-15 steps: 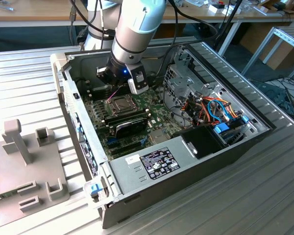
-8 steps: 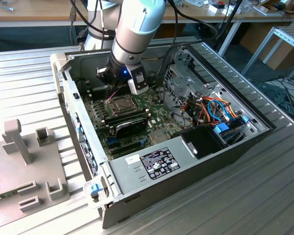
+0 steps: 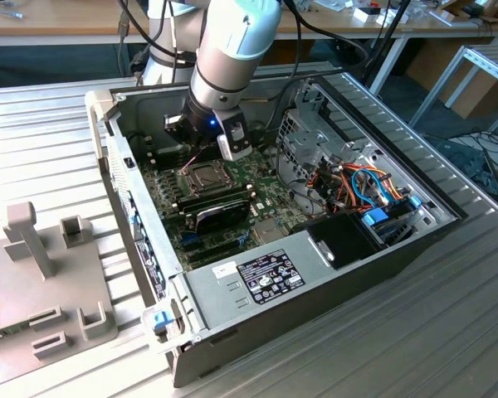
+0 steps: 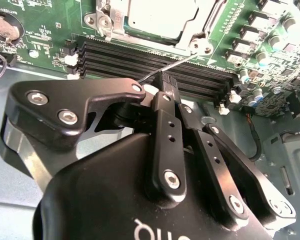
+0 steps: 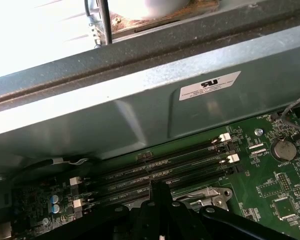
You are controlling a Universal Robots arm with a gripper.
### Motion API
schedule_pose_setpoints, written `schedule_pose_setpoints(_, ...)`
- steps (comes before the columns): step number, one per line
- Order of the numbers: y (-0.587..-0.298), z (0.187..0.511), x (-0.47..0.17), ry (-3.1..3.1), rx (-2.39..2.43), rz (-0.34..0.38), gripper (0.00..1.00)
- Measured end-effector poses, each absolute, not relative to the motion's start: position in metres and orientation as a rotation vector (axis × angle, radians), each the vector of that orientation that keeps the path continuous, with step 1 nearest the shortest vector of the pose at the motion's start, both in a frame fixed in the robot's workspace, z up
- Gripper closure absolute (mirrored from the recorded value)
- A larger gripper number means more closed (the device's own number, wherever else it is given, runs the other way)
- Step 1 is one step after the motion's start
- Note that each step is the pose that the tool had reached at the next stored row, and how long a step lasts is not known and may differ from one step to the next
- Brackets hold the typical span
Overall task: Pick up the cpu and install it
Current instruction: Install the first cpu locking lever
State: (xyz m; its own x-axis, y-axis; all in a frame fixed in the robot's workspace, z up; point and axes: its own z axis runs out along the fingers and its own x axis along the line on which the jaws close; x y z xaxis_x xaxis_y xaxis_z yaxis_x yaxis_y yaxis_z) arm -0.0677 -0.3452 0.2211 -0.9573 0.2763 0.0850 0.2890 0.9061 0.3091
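Second wrist view gives you the clearest look: the fingers [image 4: 166, 95] are closed against each other, with no gap between them, and the gripper [image 4: 165, 82] hangs low over the memory slots [image 4: 120, 57] of the board [image 4: 50, 30]. The cpu [image 4: 160, 17] is not held. It lies flat in the socket [image 4: 200, 42], just past the slots from the fingertips, with its grey top facing up. A thin lever [image 4: 177, 64] runs slanted from the socket corner toward the fingertips. The tips do not pinch its end but only stand before it.

Only a part of the cpu is visible, since the picture edge cuts it, so I judge it is seated but cannot confirm all corners. In the exterior view the gripper [image 3: 197, 156] stands just beside the socket [image 3: 201, 176], and the whole socket is in view. In the first wrist view the tips [image 5: 155, 187] point at the slots near the case wall [image 5: 140, 100].
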Motion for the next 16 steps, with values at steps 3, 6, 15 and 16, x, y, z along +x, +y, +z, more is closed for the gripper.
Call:
schedule_pose_setpoints(3, -0.3452, 0.2200, -0.0670, -3.029, -0.449, -0.500, 0.89)
schedule_pose_setpoints(6, -0.3452, 0.2188, -0.0658, -3.029, -0.449, -0.500, 0.89)
schedule_pose_setpoints(15, -0.3452, 0.2170, -0.0601, -3.029, -0.449, -0.500, 0.89)
schedule_pose_setpoints(16, -0.3452, 0.2168, -0.0594, -3.029, -0.449, -0.500, 0.89)
